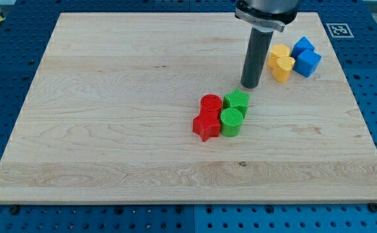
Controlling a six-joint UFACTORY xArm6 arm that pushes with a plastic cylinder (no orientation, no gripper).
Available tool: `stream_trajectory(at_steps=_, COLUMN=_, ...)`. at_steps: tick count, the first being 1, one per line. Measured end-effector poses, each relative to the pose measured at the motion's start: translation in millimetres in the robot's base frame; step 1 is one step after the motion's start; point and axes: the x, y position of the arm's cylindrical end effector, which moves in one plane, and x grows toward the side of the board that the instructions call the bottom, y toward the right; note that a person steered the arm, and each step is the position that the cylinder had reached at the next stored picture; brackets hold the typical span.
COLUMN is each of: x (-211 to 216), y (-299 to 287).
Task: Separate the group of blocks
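Note:
Near the board's middle sits a tight cluster: a red cylinder (pixel 210 103), a red star-shaped block (pixel 205 125), a green star-like ridged block (pixel 237 101) and a green cylinder (pixel 231 121), all touching. At the view's top right is a second cluster: two yellow blocks (pixel 280 63) touching two blue blocks (pixel 305 56). My tip (pixel 251 85) stands on the board between the two clusters, just above and to the right of the green ridged block, a small gap from it, and left of the yellow blocks.
The wooden board (pixel 111 116) lies on a blue perforated table (pixel 7 39). A black-and-white marker tag (pixel 339 30) sits at the board's top right corner. The rod's mount (pixel 266 11) hangs over the board's top edge.

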Motion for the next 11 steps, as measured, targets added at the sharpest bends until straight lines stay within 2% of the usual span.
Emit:
stream_trajectory(at_steps=5, x=1.1, y=18.3)
stream_trajectory(at_steps=7, x=1.2, y=115.9)
stream_trajectory(at_steps=11, x=-15.0, y=120.0)
